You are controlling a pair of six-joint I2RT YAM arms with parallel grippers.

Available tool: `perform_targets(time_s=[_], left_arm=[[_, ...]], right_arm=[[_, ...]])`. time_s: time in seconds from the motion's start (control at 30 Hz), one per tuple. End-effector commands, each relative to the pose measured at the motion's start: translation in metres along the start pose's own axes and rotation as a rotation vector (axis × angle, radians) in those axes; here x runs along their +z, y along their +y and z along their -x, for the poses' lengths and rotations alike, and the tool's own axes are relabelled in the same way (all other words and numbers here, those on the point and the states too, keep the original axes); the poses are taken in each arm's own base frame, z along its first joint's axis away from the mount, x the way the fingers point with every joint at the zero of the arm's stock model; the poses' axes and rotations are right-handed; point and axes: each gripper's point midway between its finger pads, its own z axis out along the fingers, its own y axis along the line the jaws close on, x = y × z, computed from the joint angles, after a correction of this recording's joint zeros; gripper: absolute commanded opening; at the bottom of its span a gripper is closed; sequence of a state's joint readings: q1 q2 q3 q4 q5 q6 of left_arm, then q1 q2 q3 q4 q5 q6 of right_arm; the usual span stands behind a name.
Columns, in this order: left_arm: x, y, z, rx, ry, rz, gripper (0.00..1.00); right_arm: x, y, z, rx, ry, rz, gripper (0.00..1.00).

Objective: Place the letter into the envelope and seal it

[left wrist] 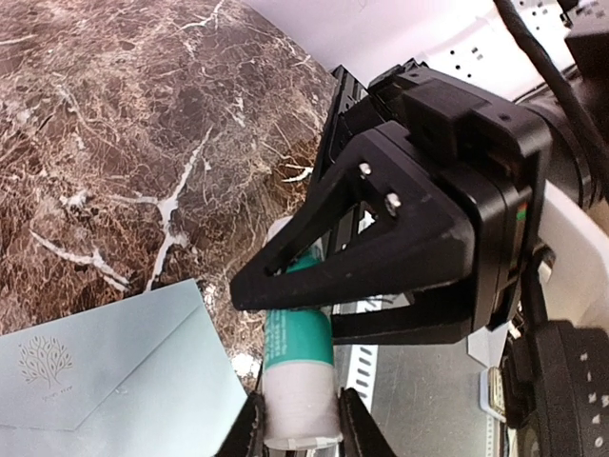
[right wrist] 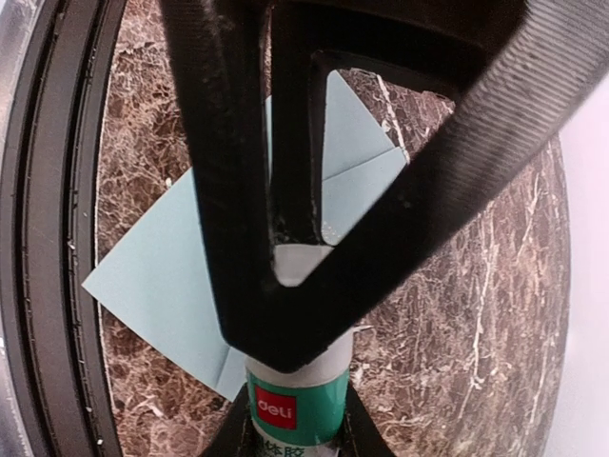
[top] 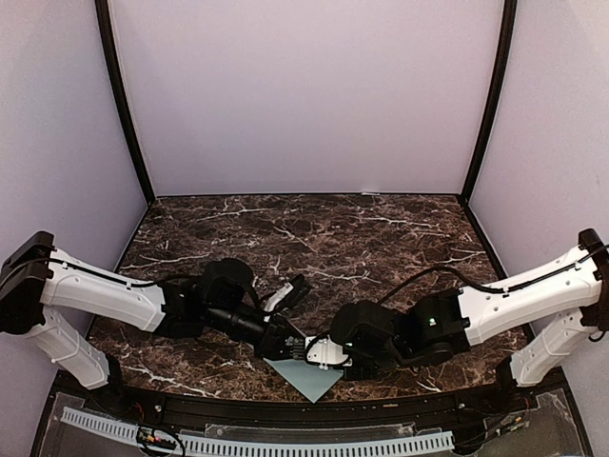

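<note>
The left fingers [top: 288, 343] and the right fingers [top: 312, 350] are meeting tip to tip at the near middle of the worktop [top: 333, 228]. Both are clenching the same glue stick [left wrist: 299, 381] between them. The left pair is grasping its white end, and the right pair is grasping its teal barrel, which carries a red label.

The envelope [top: 306, 381] is lying flat on the worktop right under the joined fingers. It is reaching from there towards the near edge. It is turned like a diamond, with one corner pointing near and its far corner hiding beneath the fingers. The glue stick is hanging over the envelope's far part, and it is not touching the paper.

The envelope is a smooth, matte, pale teal-green paper rectangle. Straight fold seams are running to a point across its face, and a small pale tree motif [left wrist: 45, 362] is showing near one corner. Whether anything is sitting inside it cannot be told.

The worktop is glossy dark brown marble with white veins. The fingers are black, angular and open-framed, with ribbed edges, and the glue stick is a plain cylinder.
</note>
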State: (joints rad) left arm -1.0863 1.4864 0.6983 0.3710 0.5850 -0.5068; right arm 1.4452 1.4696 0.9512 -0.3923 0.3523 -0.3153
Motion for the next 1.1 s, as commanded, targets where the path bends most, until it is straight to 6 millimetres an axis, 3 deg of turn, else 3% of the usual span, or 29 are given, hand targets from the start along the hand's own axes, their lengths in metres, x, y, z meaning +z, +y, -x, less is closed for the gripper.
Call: perform_targets(time_s=[0.0,0.23,0.43,0.57,0.73,0.9,1.07], left_arm=[[-0.008,-0.074,0.053,0.127,-0.182,-0.244,0.13],[-0.009,-0.078,0.050,0.205,-0.171,-0.252,0.15],[-0.015,-0.087,0.040,0.335,-0.145,-0.281,0.16],[-0.016,-0.091,0.032,0.387,-0.120,-0.316,0.16],[-0.017,-0.092,0.030,0.402,-0.118,-0.327,0.16],[-0.019,-0.084,0.039,0.383,-0.163,-0.250,0.20],[-0.026,-0.073,0.049,0.364,-0.231,-0.159,0.37]], right_arm=[[-0.045,-0.065,0.126,0.130,-0.476,-0.274,0.00],[-0.067,-0.054,0.141,0.218,-0.594,-0.117,0.00],[-0.106,-0.064,0.156,0.489,-0.763,0.205,0.00],[-0.118,-0.064,0.164,0.559,-0.795,0.321,0.00],[-0.122,-0.060,0.165,0.576,-0.805,0.371,0.00],[-0.116,-0.063,0.153,0.587,-0.773,0.319,0.00],[-0.105,-0.061,0.137,0.600,-0.726,0.282,0.00]])
